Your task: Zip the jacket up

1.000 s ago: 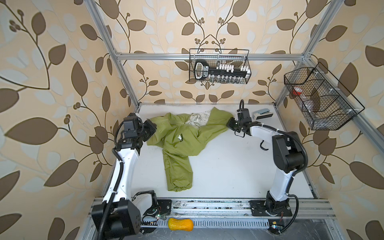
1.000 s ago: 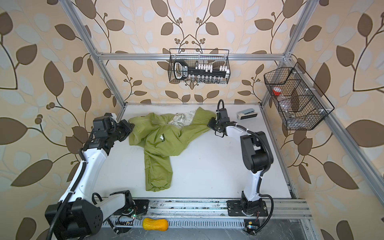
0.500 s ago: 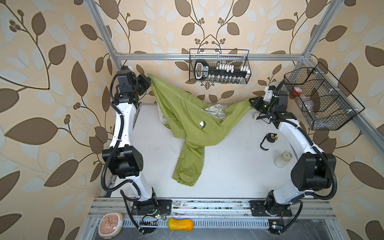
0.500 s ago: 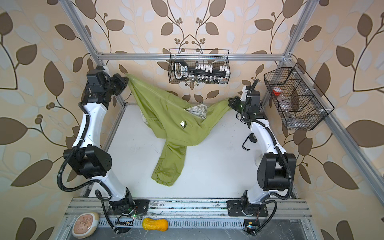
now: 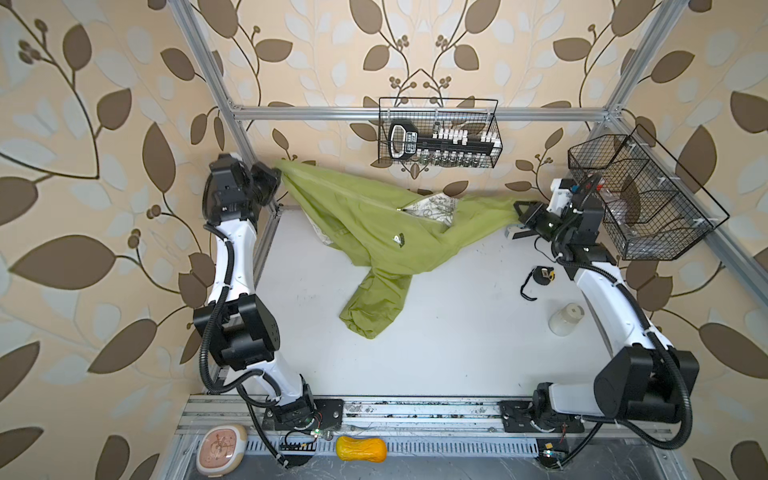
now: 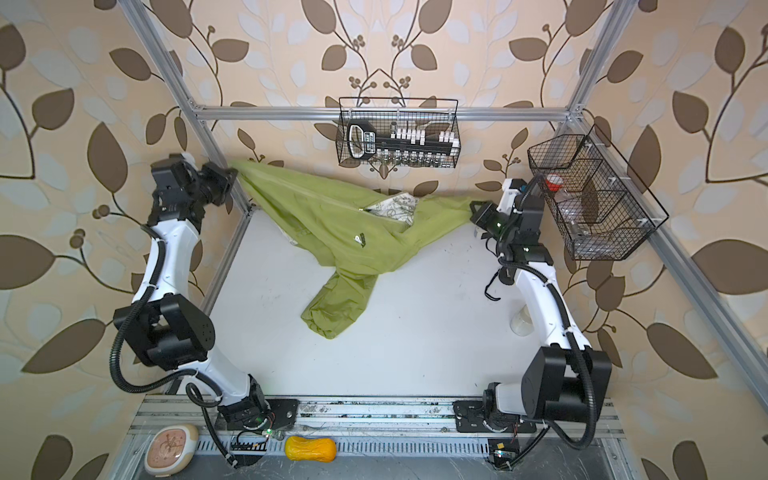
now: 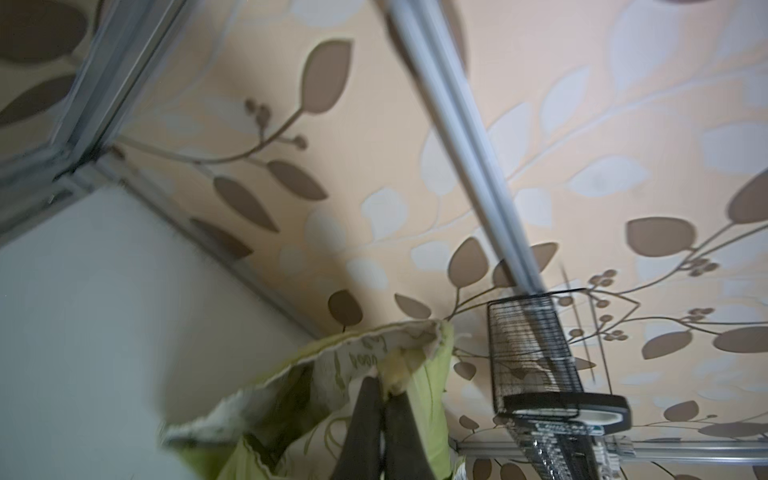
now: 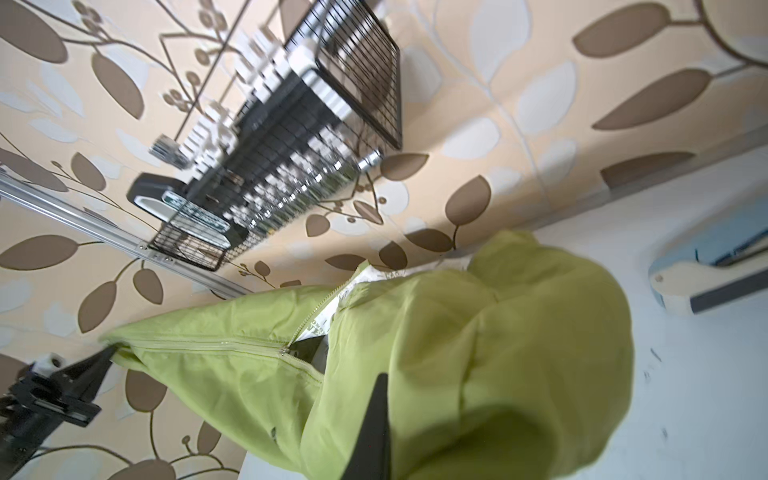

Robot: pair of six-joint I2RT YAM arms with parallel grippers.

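Both top views look steeply down from high over the front, covering the whole counter (image 5: pixel 457 340) (near-identical framing, just shifted sideways). Each wrist cam sits close behind its jaws, angled at the back wall (image 5: pixel 332 141), and both catch the wire basket (image 7: pixel 528 353).

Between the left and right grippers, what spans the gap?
The jacket: the left gripper and the right gripper each pinch an end, and it hangs stretched between them, one sleeve drooping toward the table, in both top views.
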